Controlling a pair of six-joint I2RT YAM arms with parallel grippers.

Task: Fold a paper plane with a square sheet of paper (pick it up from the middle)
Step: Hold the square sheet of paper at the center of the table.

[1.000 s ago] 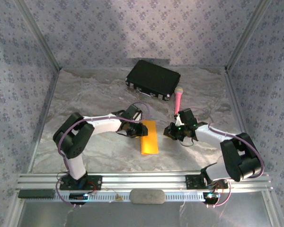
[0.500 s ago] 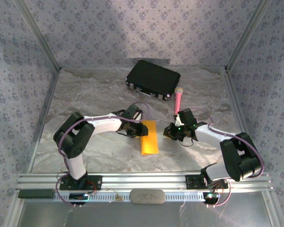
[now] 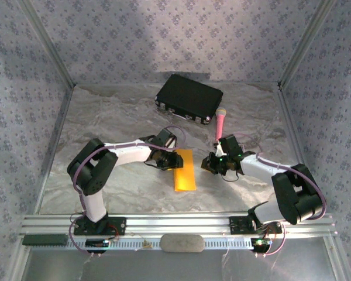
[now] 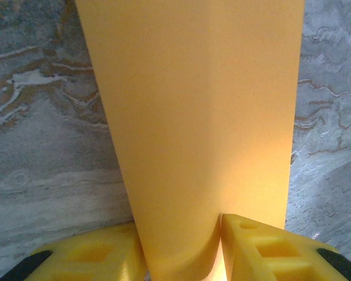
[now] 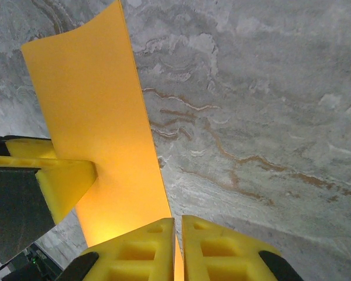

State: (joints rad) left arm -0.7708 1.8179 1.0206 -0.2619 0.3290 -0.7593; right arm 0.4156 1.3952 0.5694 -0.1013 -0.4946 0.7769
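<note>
The square sheet of paper (image 3: 185, 171) is an orange-yellow strip at the middle of the marbled table. My left gripper (image 3: 168, 160) reaches it from the left and is part open. In the left wrist view the paper (image 4: 199, 117) bows up between the two yellow fingers of the left gripper (image 4: 178, 222), touching both. My right gripper (image 3: 209, 164) is just right of the paper, its jaws together. In the right wrist view the right gripper (image 5: 176, 219) has its tips at the right edge of the paper (image 5: 99, 117). Orange shows through the slit between them. One left finger (image 5: 70, 178) lies against the paper's face.
A black case (image 3: 189, 98) lies at the back of the table. A pink microphone (image 3: 220, 124) lies just behind my right gripper. Patterned walls close in the left, right and back sides. An aluminium rail (image 3: 181, 223) runs along the near edge.
</note>
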